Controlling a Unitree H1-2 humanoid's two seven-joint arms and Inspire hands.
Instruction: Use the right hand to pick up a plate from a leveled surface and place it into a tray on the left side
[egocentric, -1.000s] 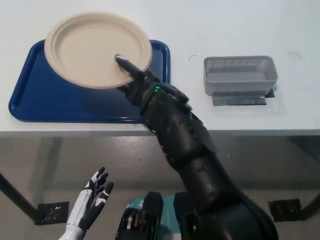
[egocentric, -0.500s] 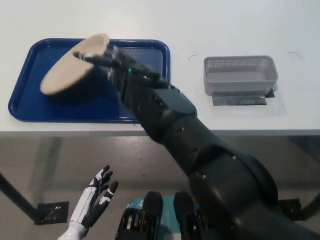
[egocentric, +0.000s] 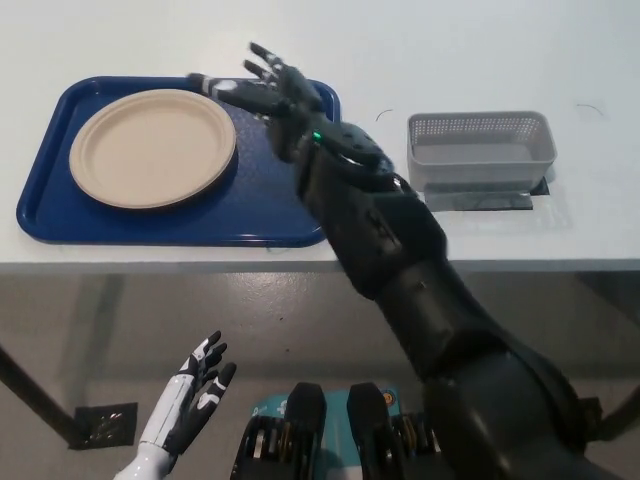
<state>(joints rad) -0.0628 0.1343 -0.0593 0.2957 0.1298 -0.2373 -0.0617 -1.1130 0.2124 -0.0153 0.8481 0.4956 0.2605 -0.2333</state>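
A: Change since half a second ago: the plate (egocentric: 152, 148), then tilted on edge in the right hand (egocentric: 268, 92), now lies flat in the tray (egocentric: 270, 215). The hand has let go and lifted clear.

B: Hand state?

A: Fingers spread apart, nothing held. It hovers over the tray's far right corner, apart from the plate's right rim. The black arm runs back across the tray's right edge and off the table's near edge.

B: Plate position?

A: Left-centre of the tray, nearer the far and left edges. Bare blue floor shows along the near edge and over the right-hand third.

B: Room around the tray?

A: The tray sits at the table's near left, its near edge just beside the near edge of the table (egocentric: 420, 40). Open white surface lies between its right edge and the basket (egocentric: 480, 150), which stands well apart near the right side.

B: Counts?

A: One plate, one tray, one grey mesh basket.

B: Other hand?

A: The white left hand (egocentric: 190, 405) rests below the table's near edge at lower left, fingers apart, empty.
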